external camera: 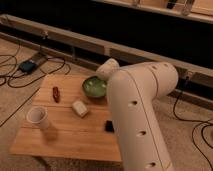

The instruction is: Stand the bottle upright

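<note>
Presently: end effector (107,68) at tip of white arm (142,115), beside green round bowl (93,86) on wooden counter (65,135); grip indiscernible; small whitish plastic bottle unseen, presumably hidden there. Risk: blind closing knocks bottle into bowl.

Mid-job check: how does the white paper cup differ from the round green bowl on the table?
The white paper cup is tall and narrow, while the round green bowl is wide and shallow. The cup stands alone near the front left corner of the wooden table. The bowl sits at the far side, close beside the robot's white arm. Both stand open side up. The gripper is beside the bowl.
</note>
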You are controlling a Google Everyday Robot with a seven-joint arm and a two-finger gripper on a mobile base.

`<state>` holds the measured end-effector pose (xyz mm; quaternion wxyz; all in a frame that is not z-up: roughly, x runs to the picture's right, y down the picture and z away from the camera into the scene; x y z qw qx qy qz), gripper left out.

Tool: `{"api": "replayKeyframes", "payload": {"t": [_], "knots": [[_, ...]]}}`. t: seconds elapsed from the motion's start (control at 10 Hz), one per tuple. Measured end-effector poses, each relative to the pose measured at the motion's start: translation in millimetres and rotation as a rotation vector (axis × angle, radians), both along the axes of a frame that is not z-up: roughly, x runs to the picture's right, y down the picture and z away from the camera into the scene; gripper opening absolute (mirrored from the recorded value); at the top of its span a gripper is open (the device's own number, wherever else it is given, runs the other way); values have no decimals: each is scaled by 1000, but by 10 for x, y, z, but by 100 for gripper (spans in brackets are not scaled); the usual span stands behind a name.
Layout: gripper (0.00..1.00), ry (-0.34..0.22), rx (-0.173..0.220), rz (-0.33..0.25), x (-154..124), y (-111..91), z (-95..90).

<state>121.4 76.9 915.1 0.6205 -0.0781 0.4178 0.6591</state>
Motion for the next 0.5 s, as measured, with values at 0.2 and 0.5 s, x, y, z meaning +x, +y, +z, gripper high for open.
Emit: {"api": "replayKeyframes", "payload": {"t": [0.2, 0.5], "knots": [[65, 7, 6, -36, -10, -39, 21], [65, 29, 14, -85, 30, -114, 40]]}}
